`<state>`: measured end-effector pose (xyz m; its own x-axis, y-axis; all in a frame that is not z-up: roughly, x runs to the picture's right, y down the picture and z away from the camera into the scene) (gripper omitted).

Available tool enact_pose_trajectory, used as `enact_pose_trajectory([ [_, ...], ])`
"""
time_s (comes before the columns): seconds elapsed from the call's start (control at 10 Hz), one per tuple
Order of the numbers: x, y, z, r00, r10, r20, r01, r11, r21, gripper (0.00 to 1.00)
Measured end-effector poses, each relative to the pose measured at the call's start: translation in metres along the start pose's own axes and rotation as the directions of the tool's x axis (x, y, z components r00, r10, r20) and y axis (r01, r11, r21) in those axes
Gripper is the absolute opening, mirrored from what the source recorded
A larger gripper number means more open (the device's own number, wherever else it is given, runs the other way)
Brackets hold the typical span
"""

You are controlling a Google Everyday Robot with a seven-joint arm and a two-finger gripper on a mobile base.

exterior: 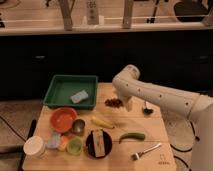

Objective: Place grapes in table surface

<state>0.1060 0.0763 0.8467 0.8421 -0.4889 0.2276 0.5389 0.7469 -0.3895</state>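
Table: the table surface (155, 127) — light tan planks with visible seams, the landmark for the rest.
Behind the table: a long dark wall (40, 60), perhaps a cabinet front, running the full width.
Above the table, on that wall: a pale ledge (150, 27) carrying grey upright posts (65, 14).
Beyond the posts, right of the table: a dark chair (192, 9) on bright flooring.
Beside the table: speckled grey floor (20, 107) — on both sides.
Light: dim and warm.

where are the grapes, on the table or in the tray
On the table: grapes lie on bare wood outside the tray, gripper beside them.
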Motion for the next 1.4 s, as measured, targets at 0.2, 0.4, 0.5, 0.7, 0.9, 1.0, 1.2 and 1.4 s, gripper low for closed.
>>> enact_pose_trajectory([
  [0.2,-0.004,-0.005,0.005,1.000,-0.021,0.012,0.021,1.000,0.007,0.80],
  [0.4,-0.004,-0.009,0.010,0.999,-0.036,0.023,0.035,0.999,0.014,0.80],
  [0.5,-0.004,-0.013,0.012,0.999,-0.046,0.028,0.045,0.999,0.019,0.80],
  [0.7,-0.004,-0.018,0.018,0.997,-0.061,0.041,0.060,0.998,0.026,0.80],
  [0.9,-0.001,-0.021,0.022,0.997,-0.065,0.049,0.064,0.997,0.032,0.80],
  [1.0,-0.002,-0.024,0.025,0.996,-0.071,0.057,0.069,0.997,0.036,0.80],
  [1.2,0.001,-0.028,0.029,0.995,-0.074,0.067,0.072,0.997,0.042,0.80],
  [1.4,0.004,-0.032,0.036,0.993,-0.071,0.090,0.067,0.997,0.049,0.80],
])
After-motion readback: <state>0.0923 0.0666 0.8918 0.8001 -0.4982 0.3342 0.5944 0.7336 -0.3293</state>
